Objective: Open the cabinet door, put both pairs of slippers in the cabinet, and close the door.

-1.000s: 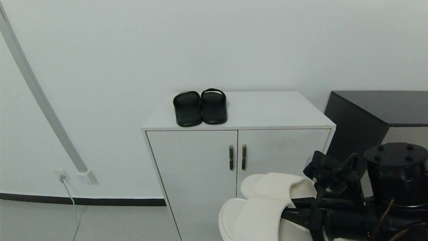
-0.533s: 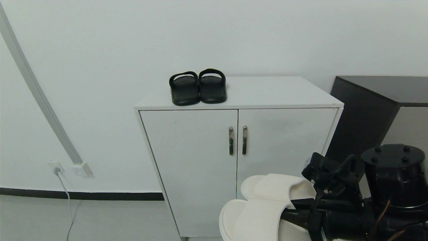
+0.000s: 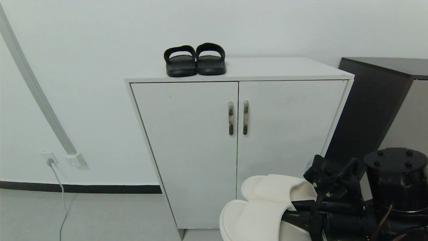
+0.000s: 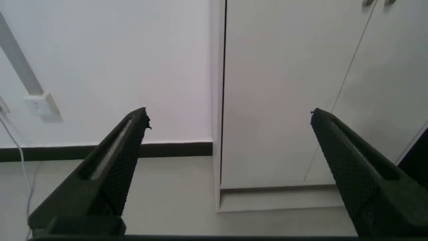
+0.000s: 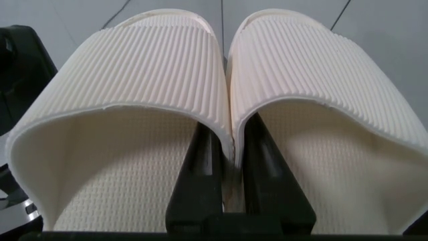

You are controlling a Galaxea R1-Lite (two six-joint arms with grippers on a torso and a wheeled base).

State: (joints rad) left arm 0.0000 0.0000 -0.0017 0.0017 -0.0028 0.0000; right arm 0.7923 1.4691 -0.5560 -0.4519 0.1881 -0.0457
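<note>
A white two-door cabinet (image 3: 187,150) stands against the wall with both doors shut. Its two metal handles (image 3: 238,117) meet at the middle seam. A black pair of slippers (image 3: 195,60) rests on the cabinet top, near its left front edge. A cream ribbed pair of slippers (image 3: 267,204) hangs low in front of the right door. My right gripper (image 3: 296,209) is shut on it, pinching the two inner sides together (image 5: 231,144). My left gripper (image 4: 229,115) is open and holds nothing, facing the cabinet's lower left corner (image 4: 224,181).
A dark cabinet (image 3: 371,100) stands close to the white cabinet's right side. On the left wall are a slanted conduit (image 3: 33,90) and a socket with a cable (image 3: 50,160) running down to the grey floor (image 3: 83,217), which lies open left of the cabinet.
The whole head picture has shifted: the cabinet now sits higher and larger, so the camera has moved. The cream slippers stay held in the right gripper as before.
</note>
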